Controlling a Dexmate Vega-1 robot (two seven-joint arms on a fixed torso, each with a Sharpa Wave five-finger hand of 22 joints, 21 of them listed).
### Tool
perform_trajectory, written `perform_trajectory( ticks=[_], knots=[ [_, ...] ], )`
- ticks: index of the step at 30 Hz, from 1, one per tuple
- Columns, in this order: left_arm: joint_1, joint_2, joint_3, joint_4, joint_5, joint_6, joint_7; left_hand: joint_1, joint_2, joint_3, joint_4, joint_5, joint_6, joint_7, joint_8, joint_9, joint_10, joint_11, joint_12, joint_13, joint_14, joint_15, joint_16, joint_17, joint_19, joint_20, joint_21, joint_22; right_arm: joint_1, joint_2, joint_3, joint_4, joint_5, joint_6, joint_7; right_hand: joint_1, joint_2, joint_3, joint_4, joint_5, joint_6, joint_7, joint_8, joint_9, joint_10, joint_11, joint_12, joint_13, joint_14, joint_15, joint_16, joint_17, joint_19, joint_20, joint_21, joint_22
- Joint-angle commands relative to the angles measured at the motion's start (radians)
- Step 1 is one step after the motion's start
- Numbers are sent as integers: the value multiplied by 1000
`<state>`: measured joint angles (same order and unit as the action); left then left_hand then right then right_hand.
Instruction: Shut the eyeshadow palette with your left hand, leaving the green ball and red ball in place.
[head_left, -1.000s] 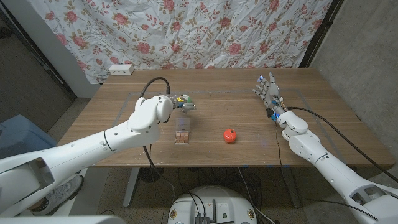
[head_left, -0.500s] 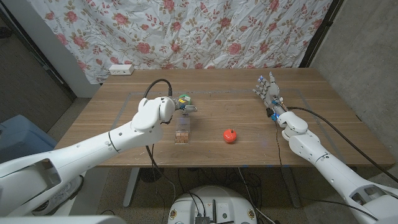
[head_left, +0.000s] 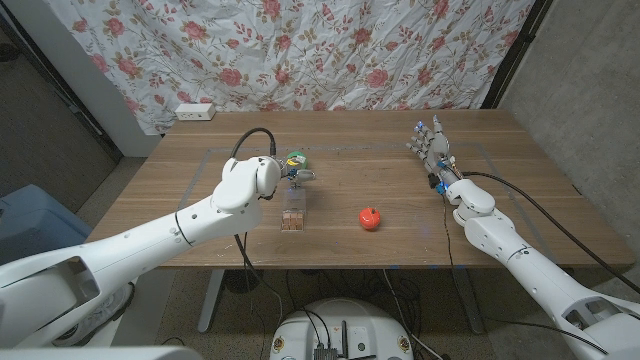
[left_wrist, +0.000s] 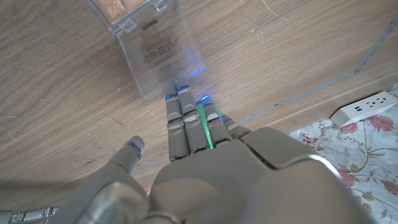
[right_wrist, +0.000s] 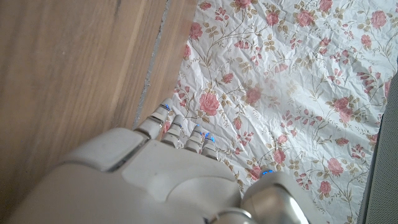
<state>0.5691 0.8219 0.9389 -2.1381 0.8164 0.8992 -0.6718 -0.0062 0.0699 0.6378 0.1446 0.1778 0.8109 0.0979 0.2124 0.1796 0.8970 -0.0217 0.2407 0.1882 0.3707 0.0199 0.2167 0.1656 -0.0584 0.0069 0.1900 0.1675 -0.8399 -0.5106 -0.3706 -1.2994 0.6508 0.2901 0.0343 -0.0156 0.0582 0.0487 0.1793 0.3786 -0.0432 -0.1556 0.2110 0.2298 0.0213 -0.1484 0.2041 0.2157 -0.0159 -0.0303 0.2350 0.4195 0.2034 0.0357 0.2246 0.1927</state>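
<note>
I see the eyeshadow palette (head_left: 292, 211) lying open on the worktop (head_left: 350, 240), left of centre, its clear lid (left_wrist: 161, 53) raised toward the far side. My left hand (left_wrist: 205, 168) holds nothing; its straight fingers (left_wrist: 186, 115) reach the lid's far edge, thumb apart. Green ball (head_left: 295, 158) sits just beyond the hand, partly hidden. Red ball (head_left: 370, 218) rests right of the palette, apart from it. Right hand (head_left: 432, 148) stands at the far right of the worktop, fingers extended, holding nothing.
</note>
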Motion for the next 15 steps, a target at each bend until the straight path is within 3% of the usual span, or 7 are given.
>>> perform_trajectory(
  ticks=[1,15],
  knots=[
    [23,0,-12,-7,21,7,24,5,59,1,8,5,24,-8,7,4,38,-8,9,4,36,-5,8,4,7,-6,1,1,0,0,0,0,1,0,2,0,98,0,6,3,2,-8,5,5,0,-8,5,2,-4,-118,6,4,5,0,6,3],
    [42,-8,-35,-4,-2,-2,45,11,58,4,-1,5,85,-29,20,8,62,-22,4,7,80,-9,6,4,12,-4,-1,0,0,0,0,0,1,0,2,0,98,0,6,4,1,-9,5,5,-1,-8,5,2,-4,-118,6,4,4,0,6,3]
  ],
)
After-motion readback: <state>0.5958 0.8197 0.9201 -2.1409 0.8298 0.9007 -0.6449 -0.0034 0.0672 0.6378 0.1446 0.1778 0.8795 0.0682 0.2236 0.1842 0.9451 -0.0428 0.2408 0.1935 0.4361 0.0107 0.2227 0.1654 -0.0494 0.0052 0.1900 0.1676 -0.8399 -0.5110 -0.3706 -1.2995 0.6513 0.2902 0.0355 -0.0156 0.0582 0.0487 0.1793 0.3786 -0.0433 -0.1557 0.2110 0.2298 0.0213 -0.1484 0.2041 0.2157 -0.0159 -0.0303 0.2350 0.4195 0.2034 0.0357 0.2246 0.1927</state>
